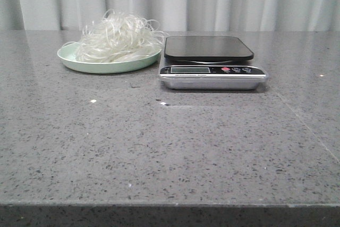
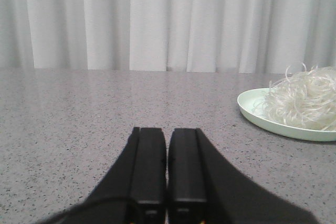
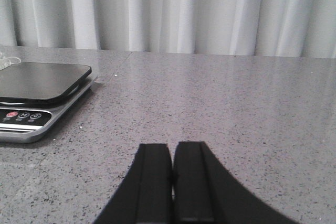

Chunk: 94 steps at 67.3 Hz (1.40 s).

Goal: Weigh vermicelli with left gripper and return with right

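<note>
The vermicelli [image 1: 119, 40] sits in a fluffy heap on the pale green plate [image 1: 79, 61], at the far left of the table [image 1: 170, 147]. The heap is wider than it is tall, spread left to right. The scale [image 1: 212, 67] stands just beside the plate, on its right. The left gripper [image 2: 167, 166] and right gripper [image 3: 172, 182] have fingers pressed together, holding nothing, with bare table all around.

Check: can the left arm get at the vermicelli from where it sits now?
Probably yes. The left gripper, fingers shut, sits low over bare table; nothing stands between it and the vermicelli heaped on the green plate. It must open first.
</note>
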### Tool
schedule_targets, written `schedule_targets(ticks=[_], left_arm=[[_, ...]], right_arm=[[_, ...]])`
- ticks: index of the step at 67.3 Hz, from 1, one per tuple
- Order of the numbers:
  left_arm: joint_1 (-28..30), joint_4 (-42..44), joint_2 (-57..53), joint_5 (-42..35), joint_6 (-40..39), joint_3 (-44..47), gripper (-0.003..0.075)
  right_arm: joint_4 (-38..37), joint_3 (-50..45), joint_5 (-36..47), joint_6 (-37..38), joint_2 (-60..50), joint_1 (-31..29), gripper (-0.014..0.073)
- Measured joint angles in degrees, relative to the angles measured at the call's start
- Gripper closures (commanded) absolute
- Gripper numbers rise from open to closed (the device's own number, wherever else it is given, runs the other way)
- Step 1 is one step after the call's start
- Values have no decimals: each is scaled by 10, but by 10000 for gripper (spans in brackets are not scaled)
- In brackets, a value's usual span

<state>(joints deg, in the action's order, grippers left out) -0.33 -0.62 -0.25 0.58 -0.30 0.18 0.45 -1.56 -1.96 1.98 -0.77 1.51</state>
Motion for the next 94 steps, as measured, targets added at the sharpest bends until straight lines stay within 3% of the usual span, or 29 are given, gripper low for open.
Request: schedule_targets(ticks=[51, 70, 83, 94], left_arm=[[0, 0, 0, -6, 0, 0, 594], [0, -1, 0, -159, -12, -13, 594], [0, 6, 39, -57, -15, -118, 594], [0, 6, 147, 12, -15, -206, 594]], right_arm=[[0, 0, 0, 0, 0, 0, 427], [0, 0, 0, 0, 0, 0, 427], [0, 0, 0, 0, 0, 0, 427], [0, 0, 0, 0, 0, 0, 427]])
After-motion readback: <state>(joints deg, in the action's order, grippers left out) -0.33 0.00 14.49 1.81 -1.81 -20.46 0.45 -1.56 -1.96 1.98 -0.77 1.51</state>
